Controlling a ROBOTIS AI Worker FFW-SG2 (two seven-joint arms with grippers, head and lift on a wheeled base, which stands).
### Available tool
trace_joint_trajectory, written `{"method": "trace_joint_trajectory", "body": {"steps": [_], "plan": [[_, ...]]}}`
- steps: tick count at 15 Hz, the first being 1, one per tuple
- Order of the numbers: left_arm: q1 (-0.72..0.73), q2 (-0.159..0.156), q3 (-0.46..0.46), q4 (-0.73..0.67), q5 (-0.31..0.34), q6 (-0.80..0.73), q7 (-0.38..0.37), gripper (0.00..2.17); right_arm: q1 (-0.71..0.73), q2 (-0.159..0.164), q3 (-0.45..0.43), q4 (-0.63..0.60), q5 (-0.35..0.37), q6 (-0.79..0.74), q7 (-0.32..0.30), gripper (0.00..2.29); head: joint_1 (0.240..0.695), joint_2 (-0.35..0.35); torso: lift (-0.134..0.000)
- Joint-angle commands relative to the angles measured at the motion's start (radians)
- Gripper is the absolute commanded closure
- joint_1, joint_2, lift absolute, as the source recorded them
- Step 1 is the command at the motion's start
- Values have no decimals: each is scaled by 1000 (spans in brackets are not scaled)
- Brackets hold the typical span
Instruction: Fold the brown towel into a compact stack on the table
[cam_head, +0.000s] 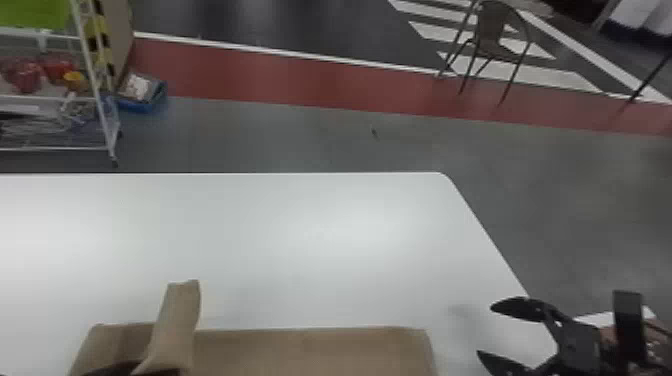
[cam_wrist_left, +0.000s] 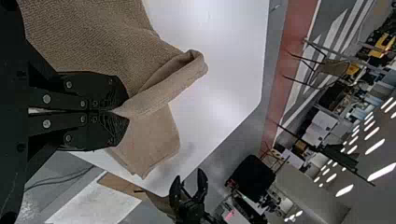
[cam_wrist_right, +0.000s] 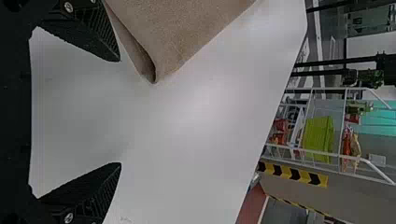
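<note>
- Closed narrow on a pinch of cloth, the left gripper (cam_wrist_left: 122, 111) holds part of the brown towel (cam_head: 310, 350); by the head view, that pinch is towards the towel's left end, where a raised fold (cam_head: 175, 315) stands up from the rest.
- Along the near part of the table (cam_head: 320, 250), the towel lies as a long band, its right end short of the table's right edge. A layered edge at one corner, in the right wrist view, suggests that a lengthwise fold is done.
- Wide apart and empty, the fingers of the right gripper (cam_head: 486, 331) are at the table's right edge, just beside the towel's right end.
- Left to do, as I judge it: carry the gripped end over the band, lay it flat, then fold the remaining length into the stack. Call it partway, with the shortening folds unfinished; the raised fold could slump crooked if let go early.
- Beyond the table's far edge stand a white rack (cam_head: 101, 117), to the left, and a chair (cam_head: 492, 45), to the right.
</note>
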Motion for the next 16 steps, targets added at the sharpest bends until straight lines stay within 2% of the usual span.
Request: {"method": "trace_joint_trajectory", "body": {"steps": [1, 4, 6, 7, 8, 9, 11, 14, 16], "plan": [[7, -3, -115, 31, -10, -11, 98, 2138, -7, -5, 14, 13, 0, -12, 5, 87, 695, -350, -119], [-28, -3, -201, 90, -6, -23, 207, 2138, -15, -4, 20, 14, 8, -12, 5, 87, 695, -350, -119], [-29, -3, -259, 99, -3, -20, 236, 2132, -16, -2, 23, 13, 8, -12, 5, 87, 695, -350, -119], [-28, -3, -292, 94, -4, -11, 251, 1825, -16, -2, 23, 13, 8, -12, 5, 87, 695, -350, -119], [-19, -3, -319, 91, -4, -11, 263, 991, -16, -2, 23, 13, 6, -12, 5, 87, 695, -350, -119], [-3, -3, -339, 85, -6, -11, 270, -2, -16, -1, 23, 13, 3, -12, 5, 87, 695, -350, -119], [6, -3, -361, 77, 2, -11, 283, -2, -16, -1, 24, 14, 2, -18, 5, 87, 695, -350, -119], [7, -3, -397, 94, 28, -14, 425, 29, -16, 3, 32, 13, -6, -24, 5, 87, 695, -350, -119], [10, -3, -391, 93, 30, -20, 434, 29, -16, 4, 29, 11, -12, -24, 5, 87, 695, -350, -119]]}}
